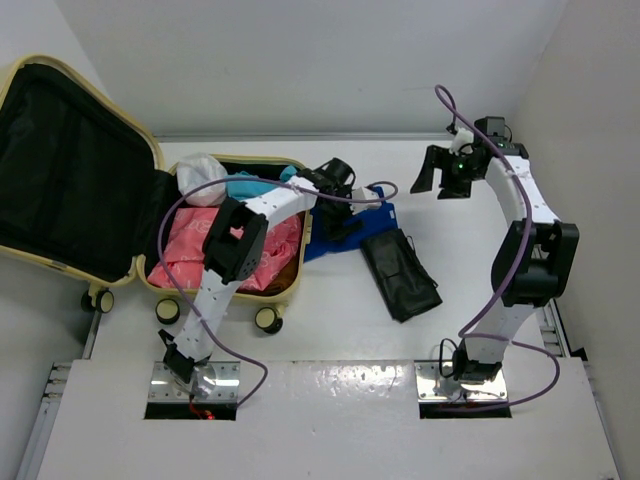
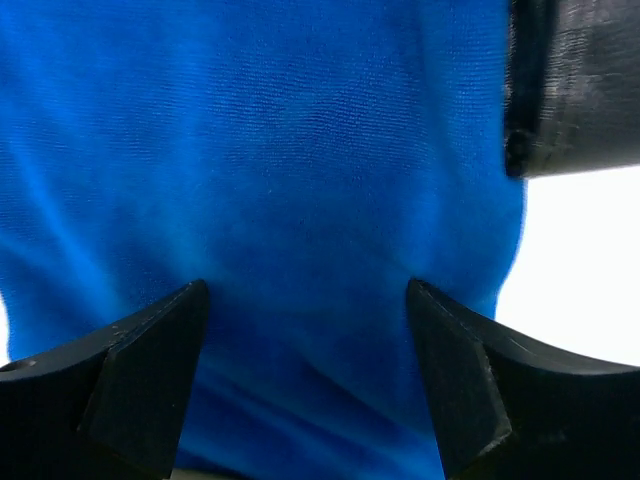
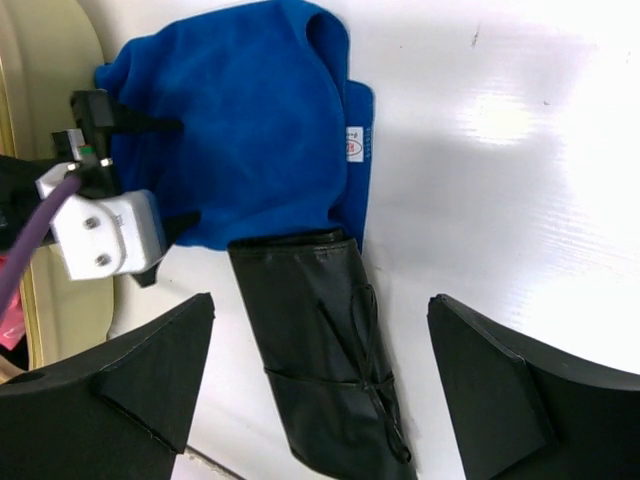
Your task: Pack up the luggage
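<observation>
The luggage (image 1: 282, 293) lies open at the left of the table, with its black-lined lid (image 1: 60, 170) leaning back. In it I see a pink garment (image 1: 190, 250), a teal item (image 1: 250, 186) and a white bundle (image 1: 200, 176). A blue cloth (image 1: 375, 222) lies just right of it. My left gripper (image 1: 338, 222) is low over this cloth, open. In the left wrist view the blue cloth (image 2: 300, 150) fills the space between the spread fingers (image 2: 160, 340). My right gripper (image 1: 440, 172) hangs open, high at the back right. It looks down on a black rolled pouch (image 3: 320, 340).
The black pouch (image 1: 400, 272) lies on the white table, right of the blue cloth (image 3: 250, 120), one end touching the cloth's edge. The left gripper (image 3: 100, 220) and the luggage's pale rim (image 3: 50, 80) show at the left of the right wrist view.
</observation>
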You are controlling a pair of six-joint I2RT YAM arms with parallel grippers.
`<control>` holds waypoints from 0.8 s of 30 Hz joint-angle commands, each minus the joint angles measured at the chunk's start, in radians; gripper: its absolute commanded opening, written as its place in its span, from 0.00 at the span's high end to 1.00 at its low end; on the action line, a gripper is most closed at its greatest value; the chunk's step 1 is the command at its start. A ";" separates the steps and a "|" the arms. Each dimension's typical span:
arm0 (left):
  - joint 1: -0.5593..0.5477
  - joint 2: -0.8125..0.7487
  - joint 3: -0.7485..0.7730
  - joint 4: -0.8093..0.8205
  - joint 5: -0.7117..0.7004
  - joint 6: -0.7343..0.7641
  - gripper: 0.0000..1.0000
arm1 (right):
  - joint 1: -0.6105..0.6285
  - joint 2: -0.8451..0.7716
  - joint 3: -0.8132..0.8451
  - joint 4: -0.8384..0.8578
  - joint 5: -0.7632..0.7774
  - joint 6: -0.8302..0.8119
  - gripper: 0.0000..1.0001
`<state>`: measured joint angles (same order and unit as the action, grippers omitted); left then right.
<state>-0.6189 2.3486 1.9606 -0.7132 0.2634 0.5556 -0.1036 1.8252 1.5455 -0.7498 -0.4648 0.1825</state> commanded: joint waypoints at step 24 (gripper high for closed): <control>0.028 -0.144 0.322 0.131 0.047 -0.273 0.97 | -0.016 0.043 0.143 -0.069 -0.060 -0.021 0.15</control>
<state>-0.6243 2.3577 2.1597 -0.6834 0.3023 0.3782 -0.1223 1.8519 1.6463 -0.8143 -0.5018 0.1757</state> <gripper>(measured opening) 0.110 0.850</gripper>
